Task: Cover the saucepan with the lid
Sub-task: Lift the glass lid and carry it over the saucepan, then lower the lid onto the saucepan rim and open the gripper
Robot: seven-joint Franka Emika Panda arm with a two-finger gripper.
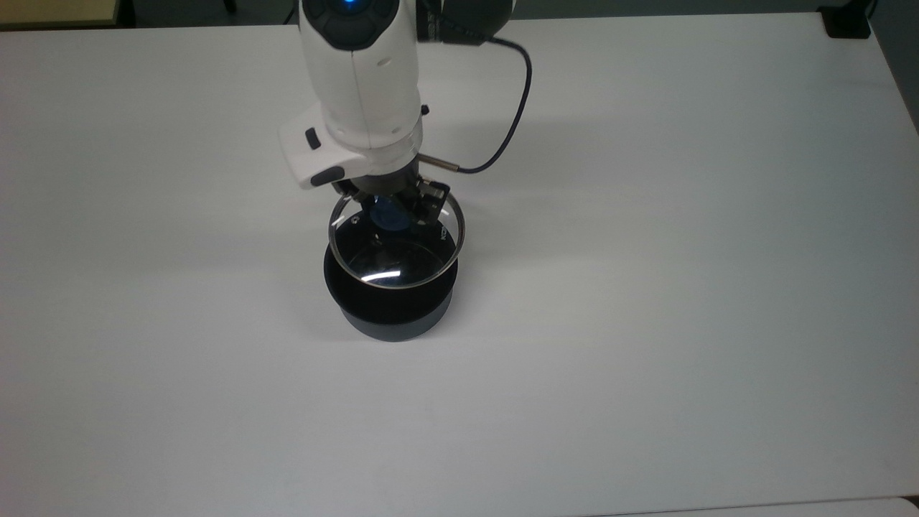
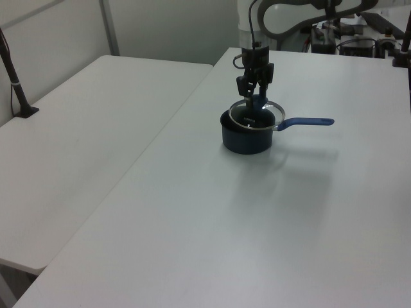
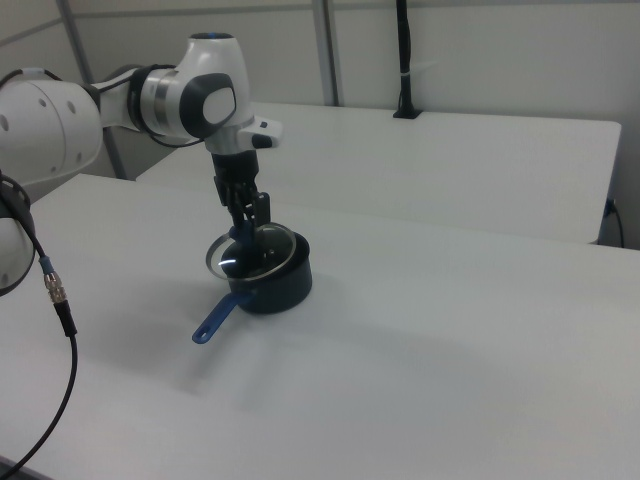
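The saucepan (image 1: 391, 316) stands mid-table, dark with a black inside. Its blue handle (image 2: 309, 120) points to the left view's right; the arm hides it in the top view. My gripper (image 1: 391, 210) is shut on the blue knob of the glass lid (image 1: 396, 260). The lid hangs just above the pan's rim, slightly tilted and offset a little toward the handle side. In the right view the lid (image 3: 252, 254) overhangs the saucepan (image 3: 280, 285) on the handle (image 3: 214, 319) side. The left view shows the lid (image 2: 257, 115) just over the saucepan (image 2: 243, 138).
A black cable (image 1: 511, 122) loops from the wrist over the white table (image 1: 646, 323). A second white table (image 2: 77, 128) adjoins on the left view's left, with a black clamped post (image 2: 14, 77). A dark object (image 1: 847, 21) sits at the top view's far right corner.
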